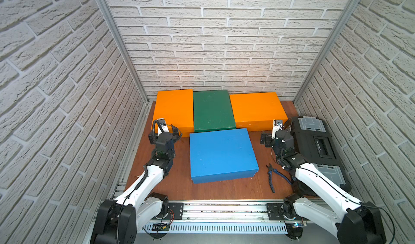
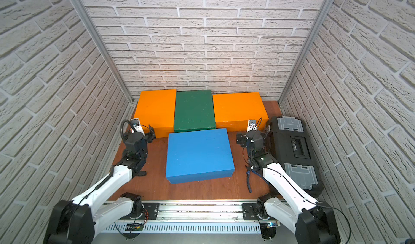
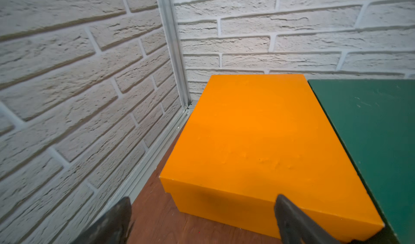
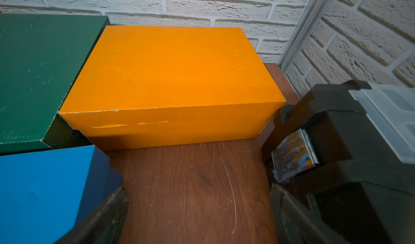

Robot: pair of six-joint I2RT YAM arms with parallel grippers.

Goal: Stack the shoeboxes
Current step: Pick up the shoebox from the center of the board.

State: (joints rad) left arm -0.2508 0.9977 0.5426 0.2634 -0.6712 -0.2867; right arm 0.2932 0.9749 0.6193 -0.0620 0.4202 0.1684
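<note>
**Blue box sits between two empty claws; nothing stacked yet**

The flat-lidded blue cardboard shoebox (image 1: 222, 154) lies alone on the brown wood-grain counter (image 1: 220, 190), with its long axis running side to side. Three more boxes stand in a row beyond it. A dark green cardboard shoebox (image 1: 213, 109) is directly beyond, tight against its far edge. A bright orange cardboard shoebox (image 1: 174, 109) is beyond to the left, and a second orange cardboard shoebox (image 1: 257, 107) is beyond to the right. To the right of the blue box are blue-handled pliers (image 1: 272, 175) and then a black plastic tool case (image 1: 318, 146).

The left claw (image 3: 202, 220) hangs off the blue box's far left corner, jaws spread wide and holding nothing. It points at the near short end of the left orange box; whether a finger touches that box cannot be told. The right claw (image 4: 197, 220) hangs off the far right corner, equally wide and empty. It is over bare counter, facing the long side of the right orange box.

The blue box's short ends face the two arms, and neither arm looks clearly nearer. A lift would probably mean both claws pressing in along that long axis.
</note>
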